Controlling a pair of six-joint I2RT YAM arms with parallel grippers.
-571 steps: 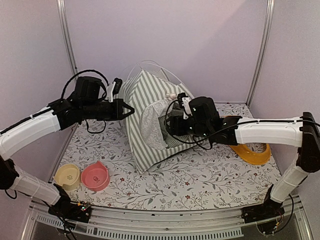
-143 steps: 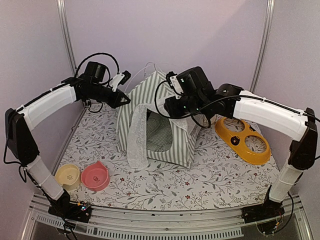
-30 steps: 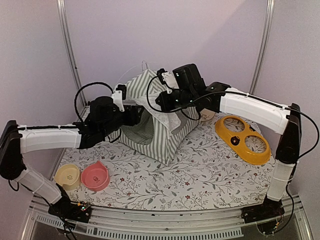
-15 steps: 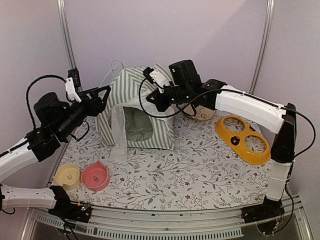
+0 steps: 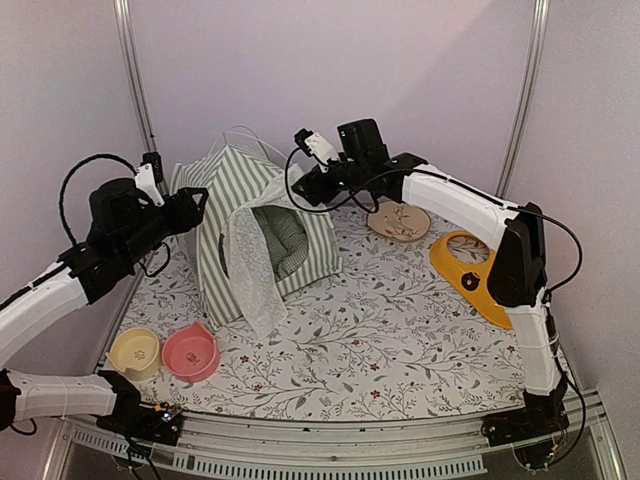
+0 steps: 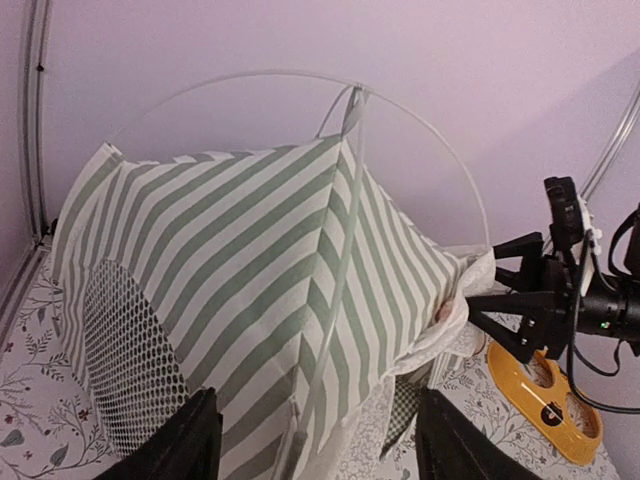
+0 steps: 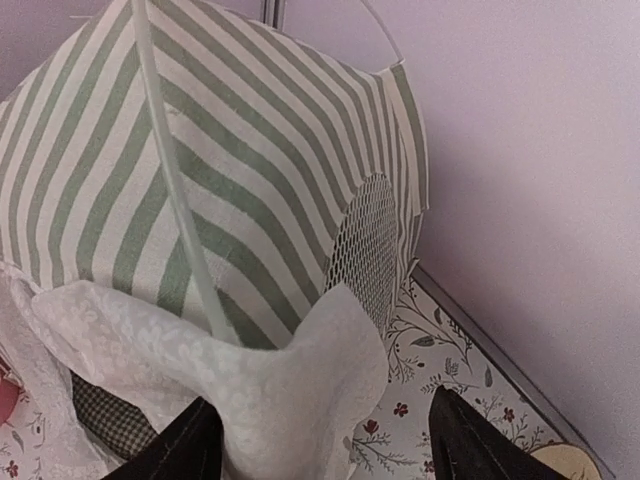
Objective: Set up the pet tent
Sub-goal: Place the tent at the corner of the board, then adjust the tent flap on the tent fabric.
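Observation:
The pet tent [image 5: 240, 195] stands at the back left of the mat, striped green and white, with thin white poles [image 6: 335, 300] arching over its peak. Its white lace curtain [image 5: 250, 275] hangs down the front opening, and a checked cushion [image 5: 285, 240] lies inside. My left gripper [image 5: 193, 208] is open at the tent's left side; the left wrist view shows a striped corner and a round mesh window [image 6: 130, 360]. My right gripper [image 5: 308, 186] is open at the top right of the opening, with a flap of lace curtain [image 7: 270, 390] between its fingers.
A beige dish [image 5: 398, 220] sits behind the tent's right side. A yellow double-bowl feeder [image 5: 465, 272] lies at the right, partly behind my right arm. A pink bowl [image 5: 190, 352] and a pale yellow bowl [image 5: 135, 352] are at the front left. Walls close the back and sides.
My right gripper has opened a little, with the lace curtain still between its fingers. The tent has turned, so its opening now faces front right. My left gripper moved outward at the tent's left side.

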